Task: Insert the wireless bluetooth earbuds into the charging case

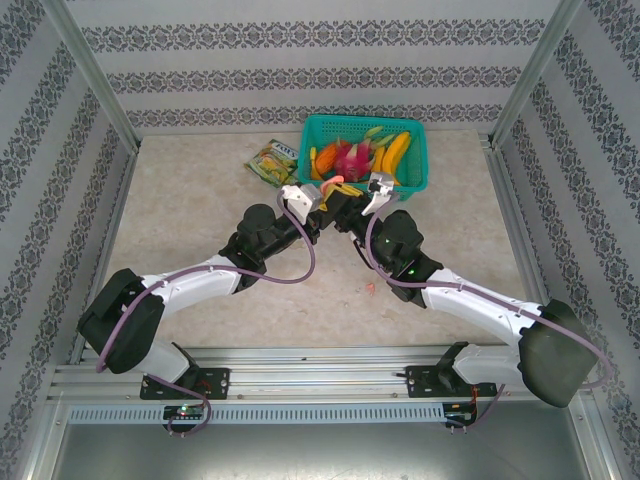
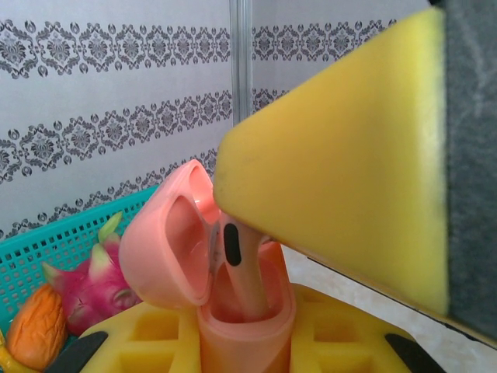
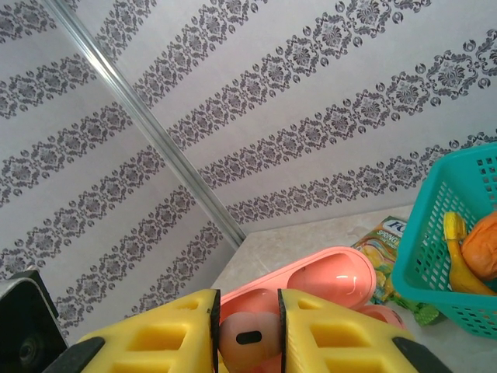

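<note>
Earbud [image 2: 242,284], the pink one, looks about halfway home: stem is down in the open case [image 2: 248,342], head not seated yet. Right fingers [image 3: 175,334] are part open round it, and left fingers [image 2: 147,338] are clamped round the case, right by the basket [image 1: 419,160]. Still to do, I reckon: push it in. The pink speck [image 1: 372,288] on the worktop [image 1: 200,200] might be another bud, can't tell.

**What your table carries**

Your beige table [image 1: 200,200] holds a teal basket [image 1: 424,155] at the far edge. A snack packet [image 1: 272,165] lies just left of it. A tiny pink-red piece [image 1: 371,288] lies nearer you.
</note>
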Robot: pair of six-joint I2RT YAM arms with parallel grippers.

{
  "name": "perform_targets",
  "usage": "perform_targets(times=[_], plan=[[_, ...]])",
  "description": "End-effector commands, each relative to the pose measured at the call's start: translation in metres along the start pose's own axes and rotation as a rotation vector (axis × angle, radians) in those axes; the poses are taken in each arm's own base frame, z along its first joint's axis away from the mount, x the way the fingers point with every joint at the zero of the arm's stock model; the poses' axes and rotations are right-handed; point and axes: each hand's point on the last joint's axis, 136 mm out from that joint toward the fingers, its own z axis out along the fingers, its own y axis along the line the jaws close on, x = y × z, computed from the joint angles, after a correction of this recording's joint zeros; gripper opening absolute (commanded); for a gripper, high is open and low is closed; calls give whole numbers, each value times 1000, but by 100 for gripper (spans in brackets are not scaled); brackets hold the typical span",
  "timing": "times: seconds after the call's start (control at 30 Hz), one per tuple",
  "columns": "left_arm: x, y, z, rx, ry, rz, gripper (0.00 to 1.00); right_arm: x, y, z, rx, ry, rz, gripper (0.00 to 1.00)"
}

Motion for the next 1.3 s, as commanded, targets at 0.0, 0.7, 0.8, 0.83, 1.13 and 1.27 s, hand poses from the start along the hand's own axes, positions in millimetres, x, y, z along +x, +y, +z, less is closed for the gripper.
perform_targets(times=[0.0,0.7,0.8,0.83,1.13,1.27], plan=[[-47,-12,0,32,-133,29,0,19,-11,-1,14,57,-18,25],[-43,-14,1,43,-119,9,0,2,-22,3,66,20,15,44],[-41,-14,1,43,-115,9,0,-5,-19,3,53,6,34,50],[-38,-14,1,43,-110,7,0,-8,-16,3,44,2,38,52],[-30,-14,-3,40,-104,8,0,-46,16,-12,-53,-34,88,64],[-29,-15,-8,41,-100,17,0,-60,14,-28,-29,-62,108,65]])
